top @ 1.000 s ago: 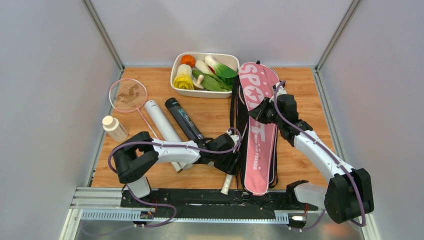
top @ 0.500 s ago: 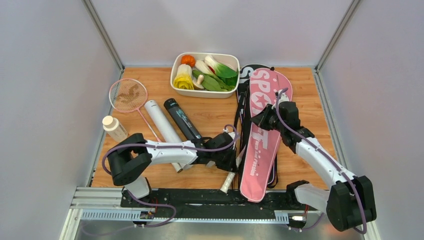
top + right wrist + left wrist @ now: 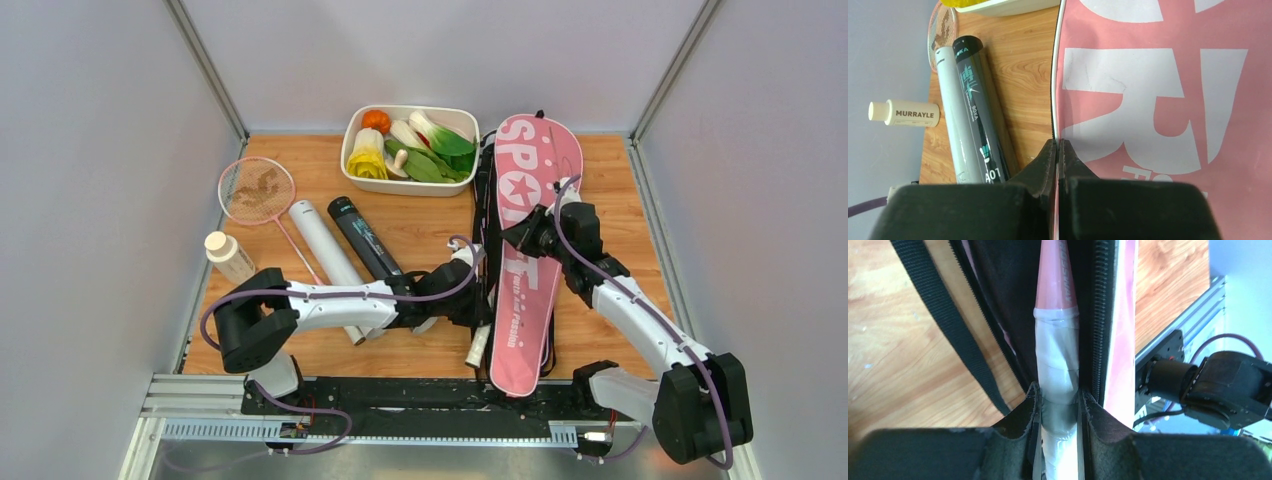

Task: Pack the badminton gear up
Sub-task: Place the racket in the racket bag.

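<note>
— What is the left gripper (image 3: 1057, 402) doing?
— It is clamped on the handle (image 3: 1057, 355), with a finger (image 3: 1030, 411) pressed to each side of the white wrap. Above the wrap, a pink cone (image 3: 1055, 275) runs into the open seam of the pink cover (image 3: 528, 215), between the zip (image 3: 1100, 315) and dark lining. The racquet's head is hidden.

— And from overhead?
— The left arm stretches across the near part of the table (image 3: 420, 215) to the cover's left edge. The handle's butt sticks out toward the near rail, just beside the cover's narrow end.

— The right gripper (image 3: 1058, 146)?
— Its fingers are together, pinching the pink cover's left edge about midway along. The cover lies lengthwise on the right half of the table, wide end far, with "SPORT" face up.

— The black cover (image 3: 487, 200)?
— It lies under the pink one. Only a strip and some straps show along the left side.

— The rest of the gear?
— The white tube (image 3: 322, 245) and black tube (image 3: 362, 235) lie slanted side by side, slightly apart, left of centre. The pink-framed racquet (image 3: 257, 190) lies flat at the far left, its shaft running toward the white tube.

— Anything else?
— A tray (image 3: 400, 188) of toy vegetables sits at the far edge, just beside the cover's wide end. A small bottle (image 3: 229, 257) marked MURRAYLE lies left of the tubes.
</note>
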### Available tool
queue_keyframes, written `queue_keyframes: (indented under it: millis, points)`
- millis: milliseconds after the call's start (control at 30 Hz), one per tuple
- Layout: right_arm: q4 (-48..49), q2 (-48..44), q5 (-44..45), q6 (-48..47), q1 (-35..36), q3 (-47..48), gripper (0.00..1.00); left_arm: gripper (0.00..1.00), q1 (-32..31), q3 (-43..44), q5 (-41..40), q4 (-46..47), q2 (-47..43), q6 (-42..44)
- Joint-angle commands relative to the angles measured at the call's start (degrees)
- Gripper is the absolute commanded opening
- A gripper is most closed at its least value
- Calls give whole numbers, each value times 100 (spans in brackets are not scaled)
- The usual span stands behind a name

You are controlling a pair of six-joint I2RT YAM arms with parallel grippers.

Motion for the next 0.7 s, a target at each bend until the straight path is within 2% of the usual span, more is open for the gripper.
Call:
queue_keyframes:
  millis: [0, 133, 267, 367, 500, 667]
  points:
    - [444, -115, -361, 243, 30, -40, 0, 0, -42, 174, -894, 1844, 160, 209]
    - [412, -60, -514, 211, -93, -93, 0, 0, -49, -246, -1085, 3024, 236, 81]
    - [419, 53, -706, 203, -339, -102, 0, 0, -47, -232, -1111, 3330, 380, 438]
    - [450, 415, -913, 131, -529, 8, 0, 0, -47, -105, -1250, 3132, 414, 595]
    - [106, 821, -502, -455, -536, 340, 28, 0, -49, 150, -1269, 2653, 577, 617]
    - [-932, 822, 356, -942, -503, 939, 40, 0, -50, 239, -1073, 2741, 875, 543]
